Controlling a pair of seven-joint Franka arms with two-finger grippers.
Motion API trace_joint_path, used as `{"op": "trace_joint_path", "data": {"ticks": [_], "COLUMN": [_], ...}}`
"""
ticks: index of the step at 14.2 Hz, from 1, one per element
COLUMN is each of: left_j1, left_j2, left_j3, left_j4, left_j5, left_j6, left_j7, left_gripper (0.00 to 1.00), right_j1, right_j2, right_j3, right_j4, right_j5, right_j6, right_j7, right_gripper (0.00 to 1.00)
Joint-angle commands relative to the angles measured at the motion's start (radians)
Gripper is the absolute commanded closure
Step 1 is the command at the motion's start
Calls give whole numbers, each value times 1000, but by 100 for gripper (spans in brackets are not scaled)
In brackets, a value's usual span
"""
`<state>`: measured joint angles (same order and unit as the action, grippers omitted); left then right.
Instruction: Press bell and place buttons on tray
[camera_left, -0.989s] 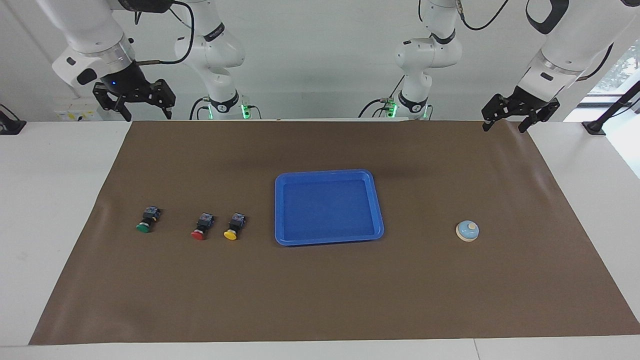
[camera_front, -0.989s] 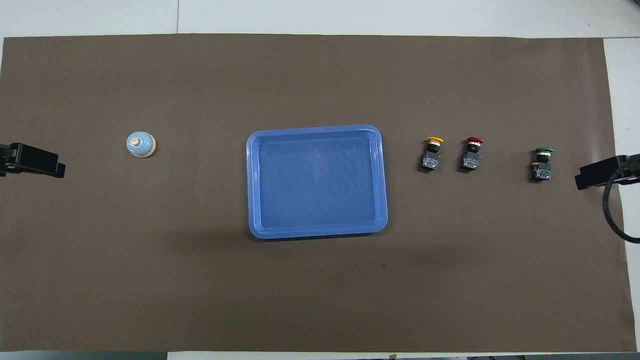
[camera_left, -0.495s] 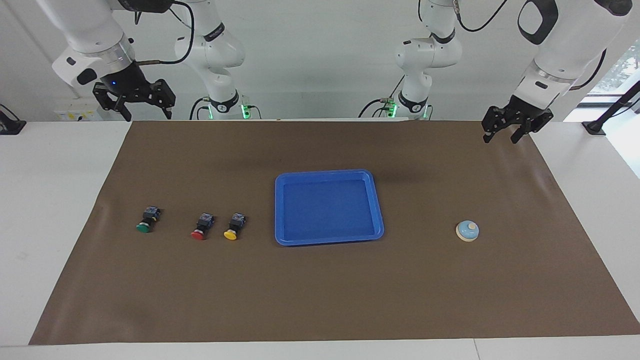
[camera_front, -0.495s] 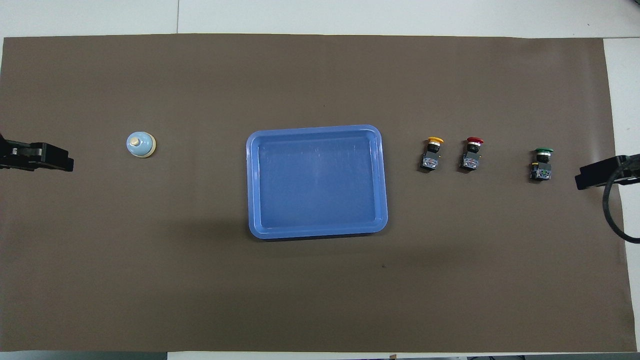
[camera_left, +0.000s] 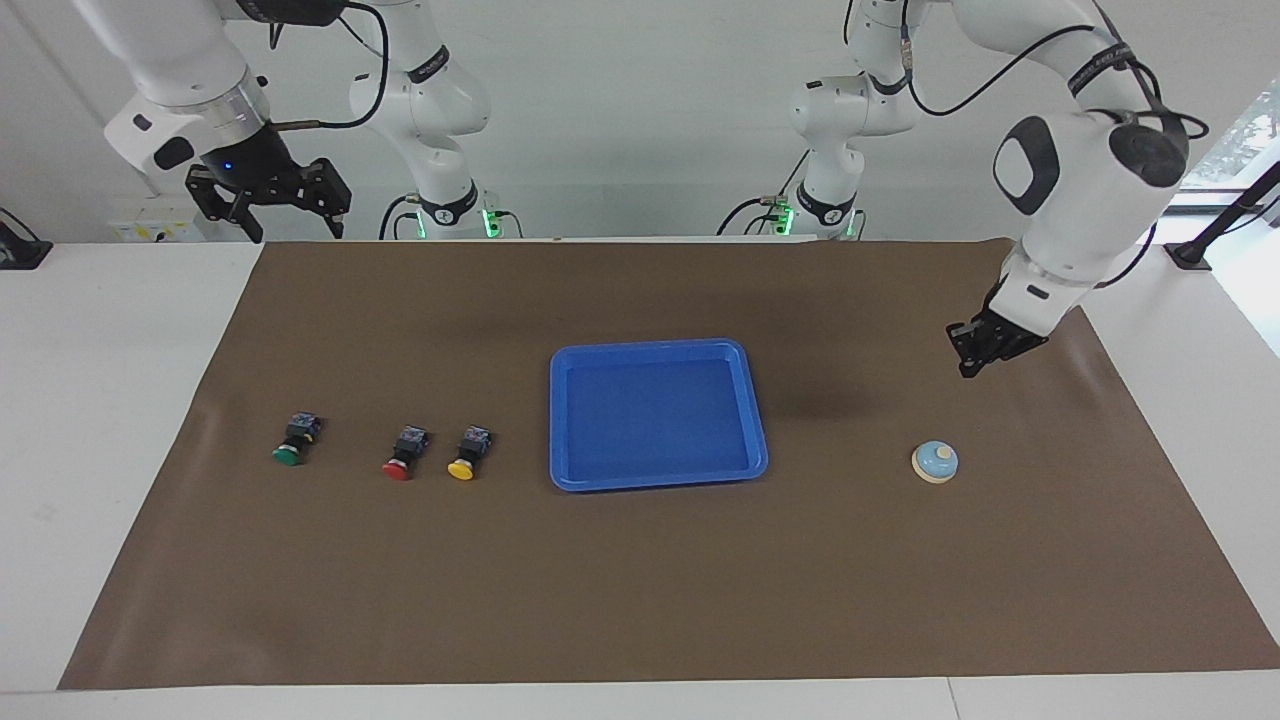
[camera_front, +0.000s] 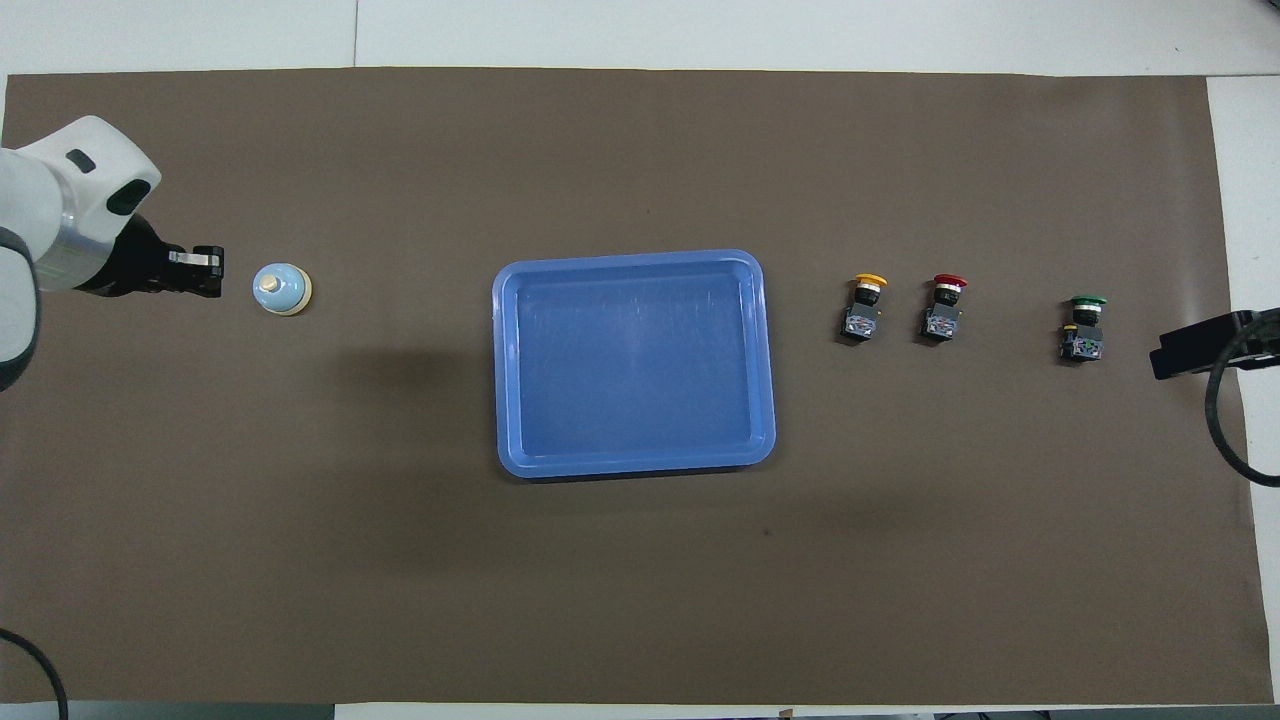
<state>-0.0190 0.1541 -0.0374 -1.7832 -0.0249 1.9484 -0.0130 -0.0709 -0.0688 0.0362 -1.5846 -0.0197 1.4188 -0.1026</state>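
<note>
While I watch from afar, the matte brown mat covers the table. At its centre lies the tray, shallow glossy blue plastic with rounded corners. My left gripper, fingertips pressed together and empty, has come down from the table edge and hangs just near the bell, a small blue dome. The right gripper waits wide. The buttons lie in a row toward the right arm's end, caps pointing away from the robots.
</note>
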Motion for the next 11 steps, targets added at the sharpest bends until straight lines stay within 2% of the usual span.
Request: {"op": "trace_joint_path", "data": {"ticks": [1,11], "left_j1": [-3,17], "left_j2": [38,124], "left_j3": [10,14], "left_j4": [-30,-84], "left_j5": [2,10], "left_j6": [76,228], "left_j7": [-15,-18], "left_gripper": [100,100], "right_j1": [-4,-6], "right_j2": [-12,-12], "right_j3": [-4,-4], "right_j4": [-12,-12], "right_j5": [23,23], "right_j6": [-8,-8], "right_j7": [-19,-19], "right_gripper": [0,0]}}
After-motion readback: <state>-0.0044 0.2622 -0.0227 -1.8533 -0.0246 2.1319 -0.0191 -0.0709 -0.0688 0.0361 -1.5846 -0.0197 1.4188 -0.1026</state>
